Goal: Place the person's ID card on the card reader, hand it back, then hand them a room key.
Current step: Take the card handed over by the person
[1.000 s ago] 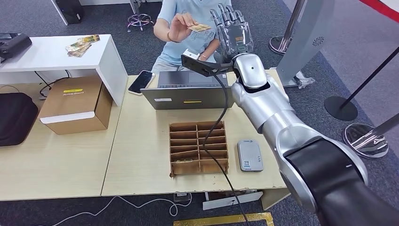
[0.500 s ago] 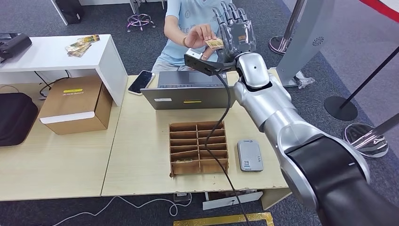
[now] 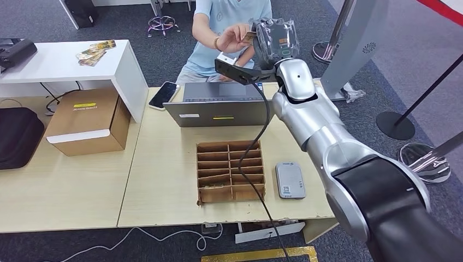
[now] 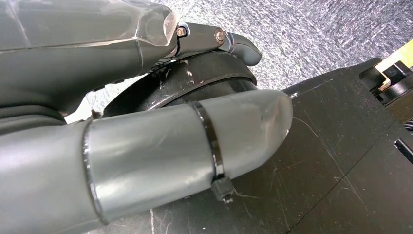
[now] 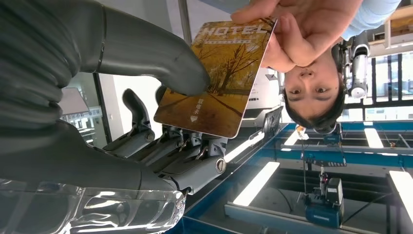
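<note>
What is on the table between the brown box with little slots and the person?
A grey laptop sits between the slotted cardboard tray and the person, seen in the head view.

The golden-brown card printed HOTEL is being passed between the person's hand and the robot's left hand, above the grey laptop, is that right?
Not quite: it is the robot's right hand, not the left. The right wrist view shows its thumb pressing on the golden-brown card printed HOTEL while the person's hand holds the other end; the head view places this above the grey laptop.

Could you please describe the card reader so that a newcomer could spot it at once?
On the light wooden table, look right of the brown cardboard divider tray. The card reader is the flat grey slab there, lying alone by the front edge.
</note>
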{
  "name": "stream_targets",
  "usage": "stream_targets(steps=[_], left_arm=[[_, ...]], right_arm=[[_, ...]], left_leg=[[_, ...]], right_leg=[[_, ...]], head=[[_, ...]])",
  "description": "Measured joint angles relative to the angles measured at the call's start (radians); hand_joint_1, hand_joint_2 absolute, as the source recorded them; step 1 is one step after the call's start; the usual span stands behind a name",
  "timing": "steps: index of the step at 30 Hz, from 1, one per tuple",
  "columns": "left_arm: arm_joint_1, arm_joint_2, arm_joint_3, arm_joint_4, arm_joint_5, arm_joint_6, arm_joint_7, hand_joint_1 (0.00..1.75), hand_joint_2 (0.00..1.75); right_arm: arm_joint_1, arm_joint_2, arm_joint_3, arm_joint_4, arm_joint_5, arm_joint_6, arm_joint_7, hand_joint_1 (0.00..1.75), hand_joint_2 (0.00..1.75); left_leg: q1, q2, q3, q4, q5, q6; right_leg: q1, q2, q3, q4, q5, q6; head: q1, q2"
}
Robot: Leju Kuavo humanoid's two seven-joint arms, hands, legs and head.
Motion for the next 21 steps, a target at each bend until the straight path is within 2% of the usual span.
stream_targets(steps=[14, 21], left_arm=[[0.0, 0.0, 0.0, 0.0, 0.0, 0.0, 0.0, 0.0, 0.0], [0.0, 0.0, 0.0, 0.0, 0.003, 0.0, 0.0, 0.0, 0.0]], right_arm=[[-0.001, 0.0, -0.016, 0.0, -0.002, -0.04, -0.041, 1.75, 1.75], [0.002, 0.0, -0.059, -0.005, -0.064, -0.064, -0.084, 1.75, 1.75]], left_leg=[[0.0, 0.0, 0.0, 0.0, 0.0, 0.0], [0.0, 0.0, 0.0, 0.0, 0.0, 0.0]], right_leg=[[0.0, 0.0, 0.0, 0.0, 0.001, 0.0], [0.0, 0.0, 0.0, 0.0, 0.001, 0.0]], head=[[0.0, 0.0], [0.0, 0.0]])
